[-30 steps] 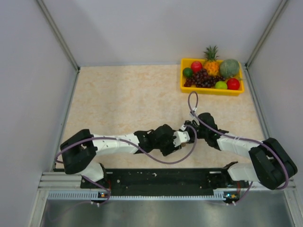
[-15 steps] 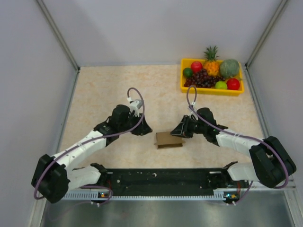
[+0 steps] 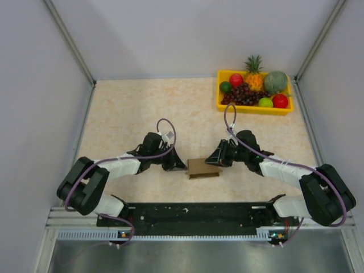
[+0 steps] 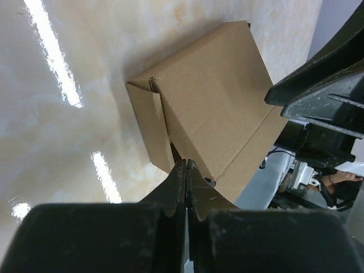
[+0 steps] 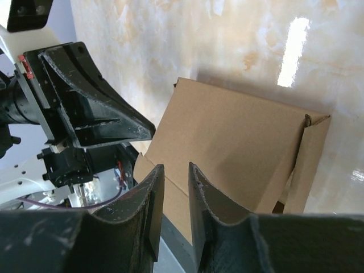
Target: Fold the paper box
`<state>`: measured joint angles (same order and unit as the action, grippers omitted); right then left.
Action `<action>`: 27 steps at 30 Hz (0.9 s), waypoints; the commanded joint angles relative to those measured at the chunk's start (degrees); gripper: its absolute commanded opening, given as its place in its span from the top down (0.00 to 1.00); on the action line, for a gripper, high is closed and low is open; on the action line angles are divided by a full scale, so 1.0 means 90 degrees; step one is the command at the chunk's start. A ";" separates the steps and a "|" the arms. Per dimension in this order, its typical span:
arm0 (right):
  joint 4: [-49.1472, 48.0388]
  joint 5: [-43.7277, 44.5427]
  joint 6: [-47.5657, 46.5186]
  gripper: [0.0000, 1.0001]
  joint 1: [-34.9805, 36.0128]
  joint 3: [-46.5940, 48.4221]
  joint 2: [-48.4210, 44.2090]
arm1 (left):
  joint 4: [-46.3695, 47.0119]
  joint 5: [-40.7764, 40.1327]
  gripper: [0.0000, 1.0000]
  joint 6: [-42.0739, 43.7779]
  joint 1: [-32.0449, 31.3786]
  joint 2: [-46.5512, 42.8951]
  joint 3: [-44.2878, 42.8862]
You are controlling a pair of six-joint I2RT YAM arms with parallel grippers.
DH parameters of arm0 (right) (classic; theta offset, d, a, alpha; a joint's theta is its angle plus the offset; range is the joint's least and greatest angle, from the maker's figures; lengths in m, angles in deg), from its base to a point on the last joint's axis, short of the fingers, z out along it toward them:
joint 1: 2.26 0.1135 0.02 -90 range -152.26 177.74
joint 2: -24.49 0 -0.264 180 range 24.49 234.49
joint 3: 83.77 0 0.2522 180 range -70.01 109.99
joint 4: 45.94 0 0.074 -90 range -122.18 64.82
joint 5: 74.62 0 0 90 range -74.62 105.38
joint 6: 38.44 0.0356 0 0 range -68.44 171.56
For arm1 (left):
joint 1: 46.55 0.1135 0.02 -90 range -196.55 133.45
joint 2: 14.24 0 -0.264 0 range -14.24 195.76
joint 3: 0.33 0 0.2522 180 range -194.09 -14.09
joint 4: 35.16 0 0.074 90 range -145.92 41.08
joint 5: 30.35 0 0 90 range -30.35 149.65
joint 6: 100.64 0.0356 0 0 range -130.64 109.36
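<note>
The paper box (image 3: 203,168) is a small brown cardboard box lying on the table between the two arms; it also fills the left wrist view (image 4: 216,108) and the right wrist view (image 5: 233,142). My left gripper (image 3: 180,165) sits at the box's left end, its jaws shut with nothing between them, tips (image 4: 186,164) right at the box's near edge. My right gripper (image 3: 212,161) is at the box's right end, its fingers (image 5: 175,170) a narrow gap apart and holding nothing. One side flap (image 4: 149,128) stands slightly off the box body.
A yellow fruit tray (image 3: 253,109) with pineapple, grapes and other fruit stands at the back right. Grey walls close the table on three sides. Each wrist view shows the other arm's gripper beyond the box: the right one (image 4: 318,96), the left one (image 5: 96,114).
The left arm swung out to the left, uncovering the box, then came back to its left end and shut its jaws. The right gripper has barely moved.
</note>
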<state>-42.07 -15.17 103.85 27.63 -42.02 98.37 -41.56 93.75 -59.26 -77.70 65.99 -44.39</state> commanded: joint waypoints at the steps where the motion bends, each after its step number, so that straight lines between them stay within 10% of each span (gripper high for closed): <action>1: -0.0365 -0.0083 0.0069 0.76 0.0048 -0.0073 -0.0095 | 0.0717 0.0254 1.00 -0.0360 -0.0005 0.0265 -0.0109; 27: -0.0620 0.0044 0.0303 0.76 0.0263 -0.0209 0.0052 | 0.0871 0.0761 1.00 -0.0359 -0.0395 0.0705 -0.0070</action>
<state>-44.84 -15.52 106.15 28.90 -43.50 98.51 -37.39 98.13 -62.21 -80.15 70.60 -44.39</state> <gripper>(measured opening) 0.238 0.009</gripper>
